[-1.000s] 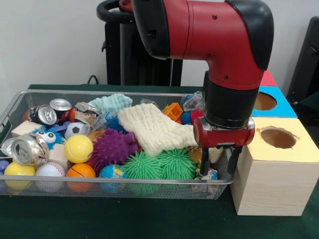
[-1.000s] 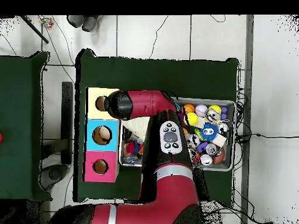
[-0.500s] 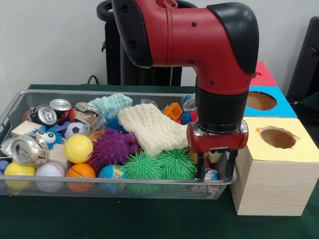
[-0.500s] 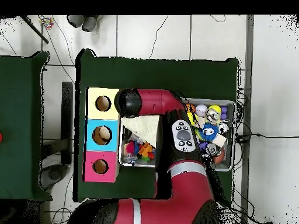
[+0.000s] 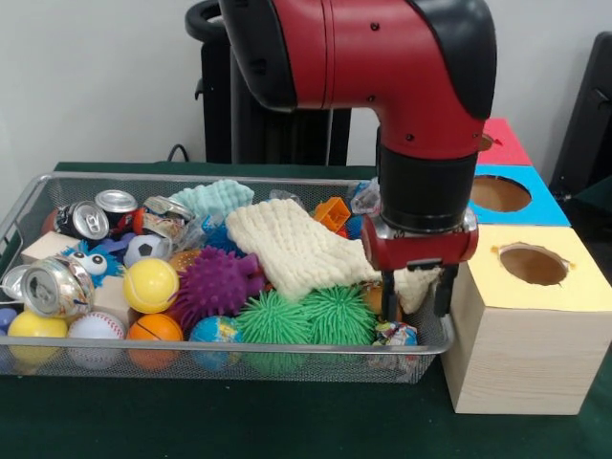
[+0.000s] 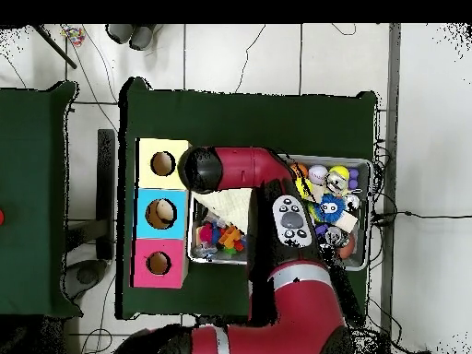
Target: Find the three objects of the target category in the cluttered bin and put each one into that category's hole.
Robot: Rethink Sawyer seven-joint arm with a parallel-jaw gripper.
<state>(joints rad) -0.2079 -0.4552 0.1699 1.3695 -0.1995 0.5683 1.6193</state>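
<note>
Gripper (image 5: 417, 298) higher over bin (image 5: 239, 356)

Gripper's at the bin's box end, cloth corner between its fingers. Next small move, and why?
Probably stay open and rise off the cloth. The gripper looks open, straddling the corner of the cream knitted cloth in the silver wire-mesh bin, beside the yellow-topped wooden box.

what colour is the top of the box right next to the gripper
Pale yellow: the wooden box beside the gripper has a yellow top; the front view shows it best.
</note>
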